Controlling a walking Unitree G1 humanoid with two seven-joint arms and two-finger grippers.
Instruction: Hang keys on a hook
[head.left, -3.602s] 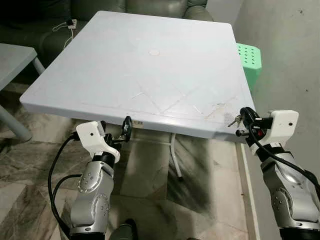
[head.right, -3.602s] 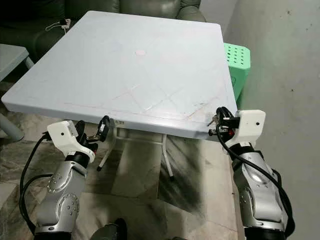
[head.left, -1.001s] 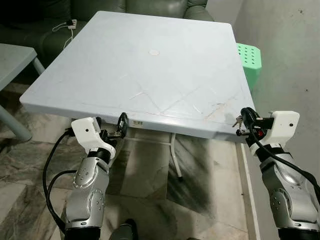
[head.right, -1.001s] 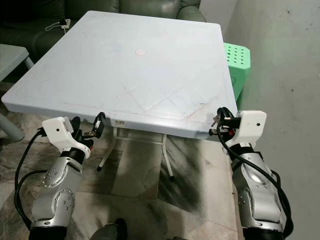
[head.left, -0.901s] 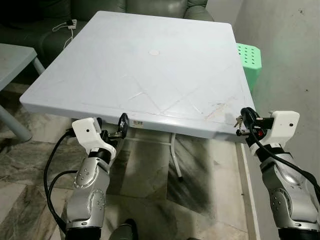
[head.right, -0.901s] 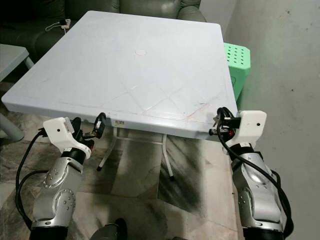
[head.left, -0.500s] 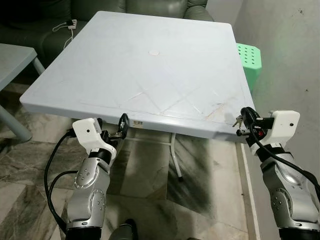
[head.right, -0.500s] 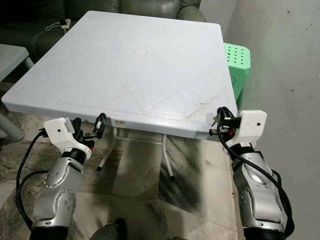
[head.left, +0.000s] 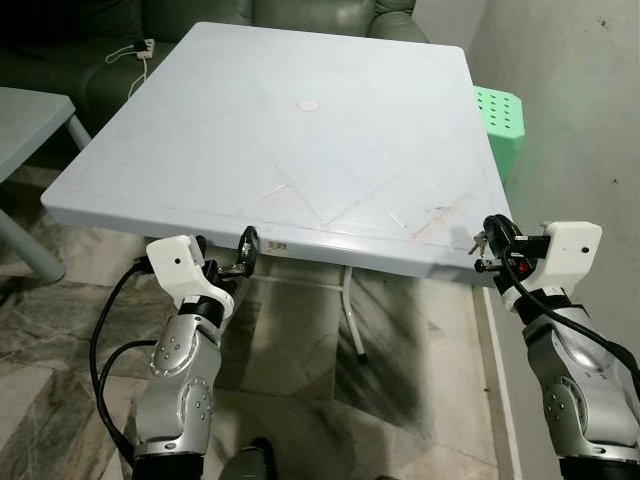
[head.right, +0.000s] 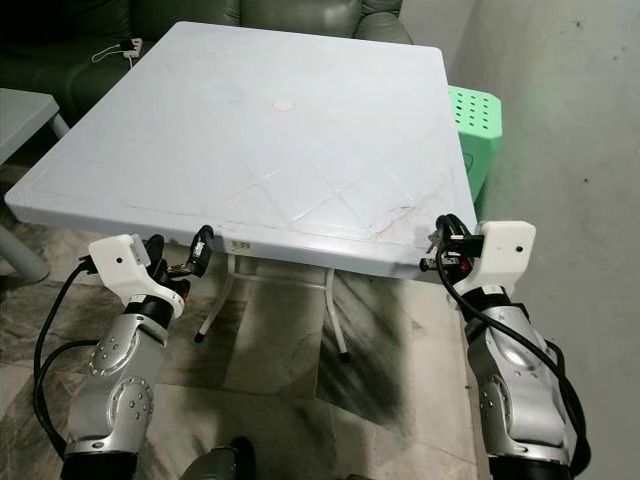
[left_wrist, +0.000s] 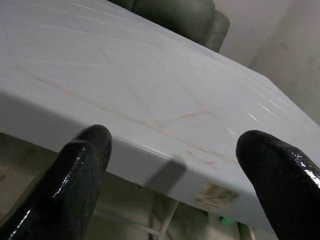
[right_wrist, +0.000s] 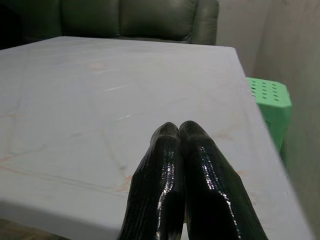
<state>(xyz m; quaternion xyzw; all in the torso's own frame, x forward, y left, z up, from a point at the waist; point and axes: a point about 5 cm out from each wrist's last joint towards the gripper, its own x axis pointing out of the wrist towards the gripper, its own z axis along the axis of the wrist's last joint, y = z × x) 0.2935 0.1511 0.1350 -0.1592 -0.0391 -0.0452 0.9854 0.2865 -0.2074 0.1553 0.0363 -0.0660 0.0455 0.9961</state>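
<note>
R gripper (head.left: 482, 252) pinched on metal keys (head.left: 477, 241) | L gripper (head.left: 243, 254) apart | smooth plastic table (head.left: 300, 140)

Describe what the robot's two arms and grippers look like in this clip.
Both arms are silver metal with rounded joint housings and black cables looping along them. Each wrist carries a white boxy block. The left gripper and right gripper each have two long, glossy black fingers with rounded tips.

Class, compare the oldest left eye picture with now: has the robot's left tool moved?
Yes. The left tool has shifted slightly up and to the robot's left, closer under the table's front edge.
</note>
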